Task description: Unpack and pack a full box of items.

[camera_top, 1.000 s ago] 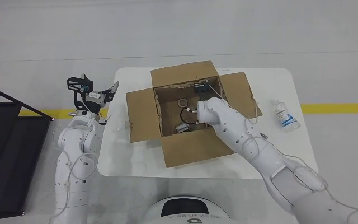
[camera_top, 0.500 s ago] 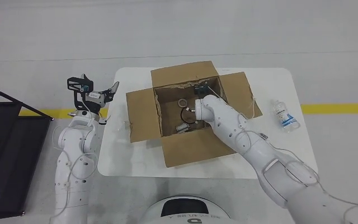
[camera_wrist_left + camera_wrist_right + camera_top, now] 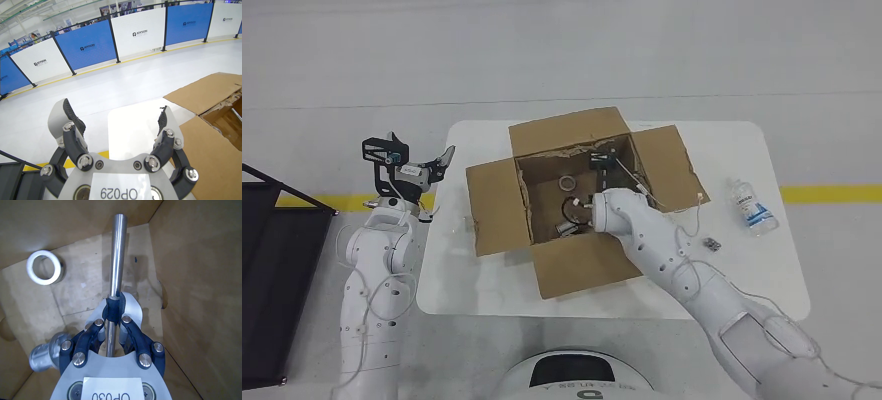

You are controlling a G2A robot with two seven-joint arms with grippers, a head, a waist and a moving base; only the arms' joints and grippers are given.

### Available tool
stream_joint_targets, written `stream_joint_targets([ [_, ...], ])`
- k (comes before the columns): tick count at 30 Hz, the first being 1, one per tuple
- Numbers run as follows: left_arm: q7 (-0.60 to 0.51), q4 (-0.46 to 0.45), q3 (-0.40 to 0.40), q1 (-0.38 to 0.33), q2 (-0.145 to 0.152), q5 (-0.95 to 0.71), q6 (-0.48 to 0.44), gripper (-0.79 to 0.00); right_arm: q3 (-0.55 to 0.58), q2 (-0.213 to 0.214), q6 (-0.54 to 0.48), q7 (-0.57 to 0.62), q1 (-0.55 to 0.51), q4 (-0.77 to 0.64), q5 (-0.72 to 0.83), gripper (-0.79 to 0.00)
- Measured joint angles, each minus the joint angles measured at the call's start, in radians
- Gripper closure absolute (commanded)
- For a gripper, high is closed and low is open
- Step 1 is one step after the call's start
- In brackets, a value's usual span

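Observation:
The open cardboard box point(image 3: 497, 205) sits mid-table with its flaps spread. My right arm point(image 3: 627, 225) reaches down into it. Inside the box, my right gripper point(image 3: 114, 306) is shut on a shiny metal rod point(image 3: 117, 256), which sticks out past the fingertips above the box floor. A white ring point(image 3: 44, 267) point(image 3: 568, 184) lies on the floor beside the rod, and a short metal cylinder point(image 3: 43, 355) point(image 3: 567, 228) lies by the near wall. My left gripper point(image 3: 115, 111) point(image 3: 420, 168) hangs open and empty over the table's left edge, apart from the box point(image 3: 208, 117).
A small clear bottle point(image 3: 750, 207) lies on the white table point(image 3: 742, 150) right of the box, with a small dark part point(image 3: 710, 241) nearer the front. A black rack point(image 3: 272, 260) stands on the floor at the left.
My right arm has shifted slightly toward the box's near side, and the box has nudged a little left. The left arm has stayed still.

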Motion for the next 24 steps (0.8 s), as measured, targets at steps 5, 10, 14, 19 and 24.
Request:
stream_joint_targets([
  [5,0.0,0.0,0.0,0.0,0.0,0.0,0.0,-0.785,0.125,0.058,-0.029,-0.006,-0.163,-0.268,-0.115,0.0],
  [10,0.0,0.0,0.0,0.0,0.0,0.0,0.0,-0.785,0.234,0.084,-0.075,-0.172,-0.331,-0.499,-0.128,0.0],
  [14,0.0,0.0,0.0,0.0,0.0,0.0,0.0,-0.785,0.308,0.097,-0.143,-0.34,-0.463,-0.629,-0.091,0.0],
  [19,0.0,0.0,0.0,0.0,0.0,0.0,0.0,-0.785,0.44,0.121,-0.383,-0.586,-0.663,-0.744,0.031,0.0],
  [24,0.0,0.0,0.0,0.0,0.0,0.0,0.0,-0.785,0.595,0.134,-0.574,-0.87,-0.857,-0.77,0.14,0.0],
])
